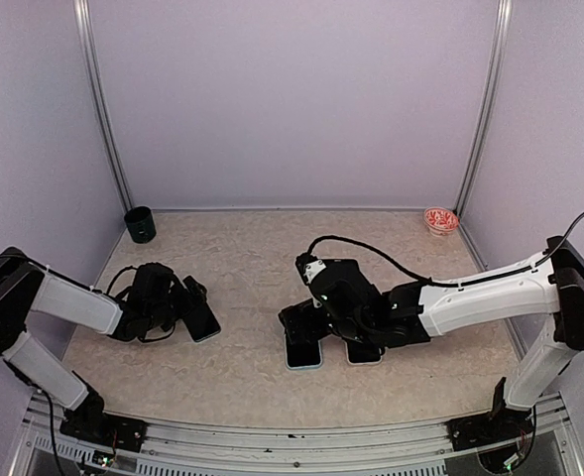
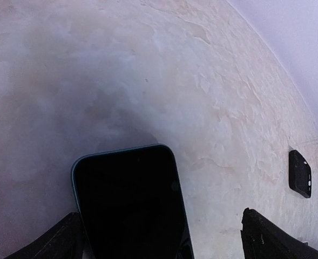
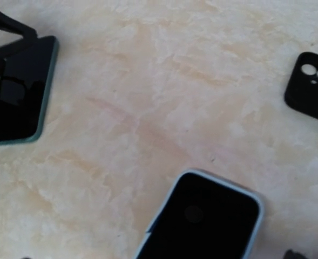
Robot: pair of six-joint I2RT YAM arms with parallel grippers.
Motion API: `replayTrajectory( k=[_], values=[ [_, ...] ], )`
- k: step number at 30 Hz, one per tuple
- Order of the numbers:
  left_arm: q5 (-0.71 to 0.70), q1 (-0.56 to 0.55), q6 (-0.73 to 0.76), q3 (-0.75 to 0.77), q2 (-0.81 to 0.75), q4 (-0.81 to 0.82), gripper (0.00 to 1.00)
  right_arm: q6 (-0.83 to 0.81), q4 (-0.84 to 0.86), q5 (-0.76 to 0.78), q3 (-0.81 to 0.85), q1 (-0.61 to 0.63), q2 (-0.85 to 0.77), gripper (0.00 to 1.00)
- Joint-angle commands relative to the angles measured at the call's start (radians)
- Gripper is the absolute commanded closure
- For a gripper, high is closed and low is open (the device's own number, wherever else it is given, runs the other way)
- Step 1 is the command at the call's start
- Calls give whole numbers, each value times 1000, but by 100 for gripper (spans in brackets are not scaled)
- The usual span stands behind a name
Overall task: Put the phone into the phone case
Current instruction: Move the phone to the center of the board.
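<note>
A dark phone with a teal edge [image 2: 129,208] lies screen up on the table between my left gripper's [image 2: 161,245] wide-open fingers, close to the left finger [image 2: 56,245]. It also shows in the top view [image 1: 203,320]. A second phone in a pale case [image 3: 204,218] lies screen up under my right gripper [image 1: 319,335]. Only the tips of that gripper's fingers show, far apart at the bottom edge of the right wrist view. A black phone case with camera holes [image 3: 311,86] lies flat nearby and also shows in the left wrist view [image 2: 300,174].
A dark green cup [image 1: 140,224] stands at the back left corner. A small red and white bowl [image 1: 440,219] sits at the back right corner. Another dark flat object [image 1: 364,353] lies just right of the cased phone. Walls close in three sides.
</note>
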Motion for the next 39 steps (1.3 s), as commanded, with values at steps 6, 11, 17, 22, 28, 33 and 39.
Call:
replayTrajectory(
  k=[6,11,17,22,28,33,39],
  values=[
    [68,-153,-73,33,107,-25,1,-58,-24,-15,-66,-129,-145,0],
    [62,-208,-97,35,115,-19,1,-97,-67,-69,-76,-258,-191,0],
    [68,-262,-104,77,143,-18,1,-119,-61,-136,-81,-388,-194,0],
    [54,-323,-133,109,163,-24,1,-135,-35,-201,-63,-479,-139,1],
    [45,-371,-166,114,177,-26,1,-135,-17,-298,-16,-580,-22,3],
    [41,-400,-181,116,178,-24,1,-136,11,-376,5,-640,73,7],
    [34,-415,-194,107,176,-22,1,-130,38,-444,52,-681,177,14]
  ],
)
